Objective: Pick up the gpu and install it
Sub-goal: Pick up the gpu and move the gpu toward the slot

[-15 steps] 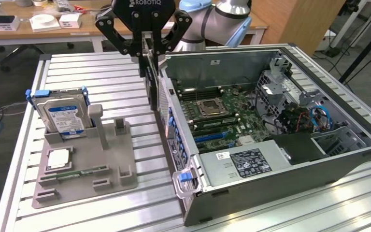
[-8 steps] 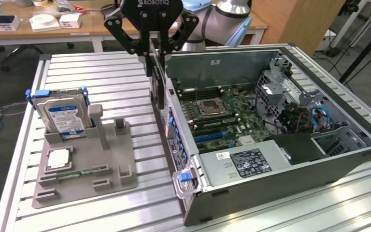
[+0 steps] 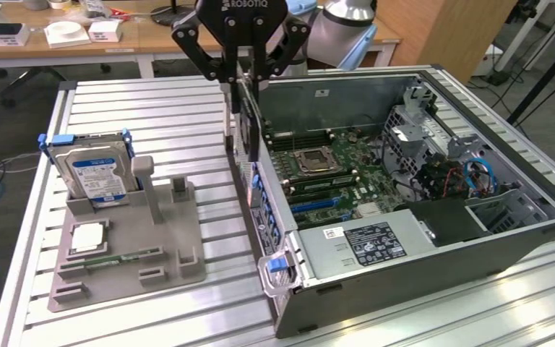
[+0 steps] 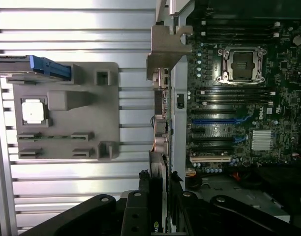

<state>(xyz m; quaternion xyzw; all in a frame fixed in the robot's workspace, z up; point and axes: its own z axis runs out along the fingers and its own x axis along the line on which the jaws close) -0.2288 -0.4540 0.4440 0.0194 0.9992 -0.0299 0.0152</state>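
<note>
Black tool (image 3: 242,76) pointing straight down, pinching gpu (image 3: 248,126) upright, over computer case (image 3: 422,289) edge

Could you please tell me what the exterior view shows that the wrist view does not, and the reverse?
Exterior view: the desk behind, the computer case's outer walls, and the label face of the hard drive. Wrist view: the graphics card seen edge-on from above, with its bent metal bracket. Both: the claw gripping the graphics card, the grey holder with a chip on it, and the circuit board's socket.
</note>
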